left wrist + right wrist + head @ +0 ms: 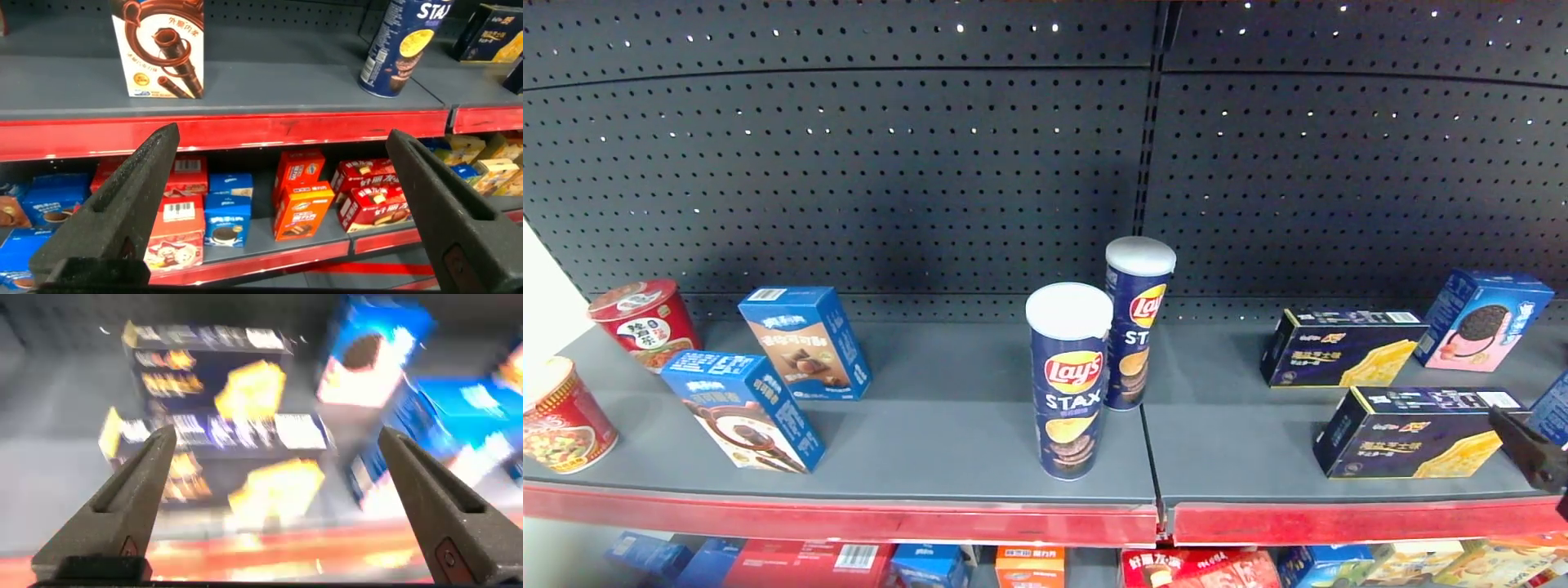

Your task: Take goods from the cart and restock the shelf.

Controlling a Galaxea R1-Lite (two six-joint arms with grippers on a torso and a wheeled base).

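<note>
The grey shelf (931, 441) carries two tall dark blue chip cans (1068, 380), upright near its middle. Two dark blue cracker boxes (1413, 431) lie at the right, with a blue cookie box (1482, 320) behind them. My right gripper (1534, 447) hangs at the shelf's right front edge, just right of the nearer cracker box. In the right wrist view this gripper (276, 437) is open and holds nothing, facing the cracker boxes (216, 433). My left gripper (282, 139) is also open with nothing in it, in front of the red shelf edge (245, 131), below a chocolate biscuit box (159, 49).
Two blue biscuit boxes (743, 408) and two red noodle cups (645, 322) stand at the shelf's left. Bare shelf lies between them and the cans. The lower shelf holds an orange box (302, 204), red boxes (372, 200) and blue boxes (227, 220). A perforated back panel (931, 163) closes the rear.
</note>
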